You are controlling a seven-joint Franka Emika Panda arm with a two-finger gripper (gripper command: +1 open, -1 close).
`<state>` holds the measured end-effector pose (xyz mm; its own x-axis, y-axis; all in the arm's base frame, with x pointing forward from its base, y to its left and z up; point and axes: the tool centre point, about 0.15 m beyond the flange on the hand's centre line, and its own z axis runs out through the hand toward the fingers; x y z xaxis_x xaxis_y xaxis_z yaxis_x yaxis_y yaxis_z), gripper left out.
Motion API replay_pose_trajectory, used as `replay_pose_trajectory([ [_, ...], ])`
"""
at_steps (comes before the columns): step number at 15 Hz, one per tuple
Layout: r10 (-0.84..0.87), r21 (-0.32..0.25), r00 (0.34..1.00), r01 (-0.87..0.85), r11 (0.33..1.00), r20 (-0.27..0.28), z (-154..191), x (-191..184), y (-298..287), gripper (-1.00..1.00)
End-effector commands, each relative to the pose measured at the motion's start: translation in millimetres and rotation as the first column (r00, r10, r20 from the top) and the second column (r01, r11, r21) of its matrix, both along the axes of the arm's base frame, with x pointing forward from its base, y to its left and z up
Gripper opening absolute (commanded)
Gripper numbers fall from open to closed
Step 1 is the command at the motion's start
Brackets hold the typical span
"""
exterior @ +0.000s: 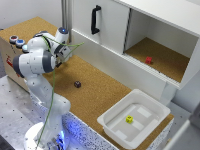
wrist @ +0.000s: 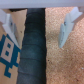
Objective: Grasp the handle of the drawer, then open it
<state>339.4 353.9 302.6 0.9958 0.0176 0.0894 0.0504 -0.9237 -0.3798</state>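
Observation:
The handle (exterior: 95, 19) is a slim black upright bar on the flat white cabinet door at the back of the cork counter. My gripper (exterior: 63, 56) hangs far from it, toward the exterior view's left, pointing down beside the cardboard box. In the wrist view the gripper (wrist: 36, 27) is open, its two pale fingertips (wrist: 65, 29) spread over a dark strip (wrist: 31, 52) between the box and the cork, with nothing between them. Neither the handle nor the door shows in the wrist view.
A cardboard box (exterior: 11, 50) with coloured buttons stands at the exterior view's left. A small dark object (exterior: 77, 84) lies on the cork counter (exterior: 100, 92). A white tub (exterior: 116, 127) holds a yellow piece (exterior: 129, 119). An open compartment holds a red piece (exterior: 148, 60).

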Motion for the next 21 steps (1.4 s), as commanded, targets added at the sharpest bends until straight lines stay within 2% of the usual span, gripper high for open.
replay_pose_trajectory([
  [1, 0.008, 0.111, 0.999, -0.013, 0.994, 0.044, -14, -2, 6, -1.00],
  [10, 0.021, 0.139, 0.998, -0.029, 0.990, 0.058, -19, -9, 4, -1.00],
  [21, 0.039, 0.167, 0.998, -0.048, 0.985, 0.055, -29, -6, -27, -1.00],
])
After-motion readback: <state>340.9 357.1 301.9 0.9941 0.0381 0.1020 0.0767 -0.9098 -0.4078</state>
